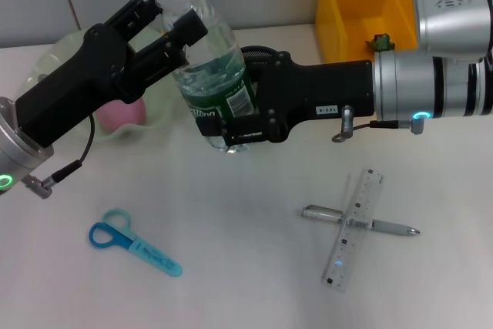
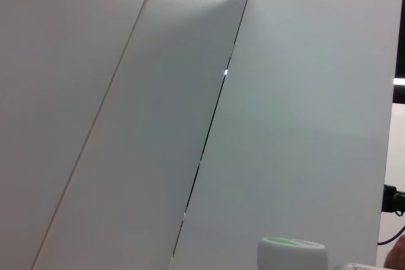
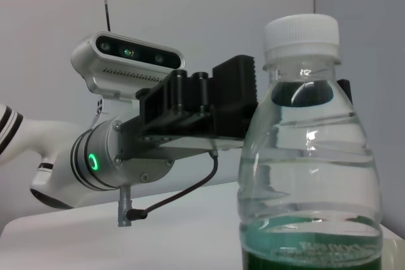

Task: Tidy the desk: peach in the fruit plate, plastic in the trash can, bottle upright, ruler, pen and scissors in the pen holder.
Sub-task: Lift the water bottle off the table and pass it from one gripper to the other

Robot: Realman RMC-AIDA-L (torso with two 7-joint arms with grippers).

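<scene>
The peach [image 1: 121, 112] sits in the fruit plate [image 1: 46, 67], half hidden by the left gripper [image 1: 173, 21], open about the bottle [image 1: 208, 75]; the right gripper [image 1: 231, 130] clamps its label; trash can [image 1: 362, 5] contents unclear

The white worktop [image 1: 254, 283] carries blue scissors [image 1: 132, 244] at the front left, and a clear ruler [image 1: 354, 229] lying crossed over a silver pen [image 1: 360, 222] at the right. A green fruit plate [image 1: 50, 67] and yellow trash can [image 1: 362, 9] sit at the back.
</scene>
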